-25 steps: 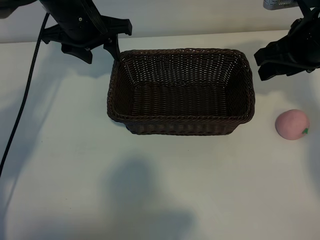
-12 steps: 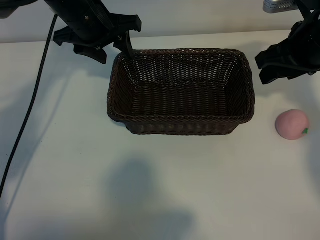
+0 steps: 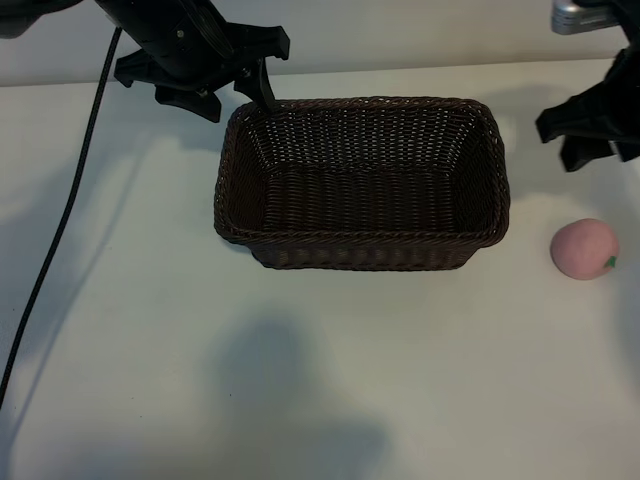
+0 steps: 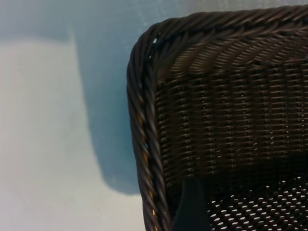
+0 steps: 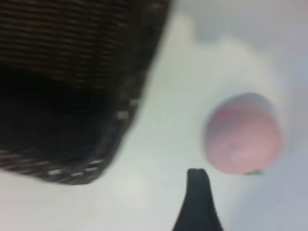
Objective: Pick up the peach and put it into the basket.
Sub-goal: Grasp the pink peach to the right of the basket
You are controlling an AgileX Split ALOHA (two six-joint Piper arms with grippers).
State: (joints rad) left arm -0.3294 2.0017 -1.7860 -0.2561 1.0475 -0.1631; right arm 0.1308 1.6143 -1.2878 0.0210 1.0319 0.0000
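The pink peach (image 3: 585, 248) lies on the white table to the right of the dark brown wicker basket (image 3: 360, 255), a little apart from it. My right gripper (image 3: 562, 142) hovers open behind the peach, off the basket's right end, with nothing in it. In the right wrist view the peach (image 5: 243, 132) sits just past one dark fingertip (image 5: 197, 192), with the basket's corner (image 5: 72, 48) beside it. My left gripper (image 3: 235, 98) is open and empty at the basket's back left corner. One of its fingers (image 4: 192, 207) hangs over the inside of the braided rim (image 4: 144, 144).
A black cable (image 3: 60, 230) runs from the left arm down across the table's left side. Open white tabletop (image 3: 330, 380) stretches in front of the basket, crossed by a soft shadow. The table's back edge meets a pale wall.
The left gripper has shifted right, up to the basket's back left corner. The right gripper has moved right, toward the spot behind the peach. Peach and basket have stayed put.
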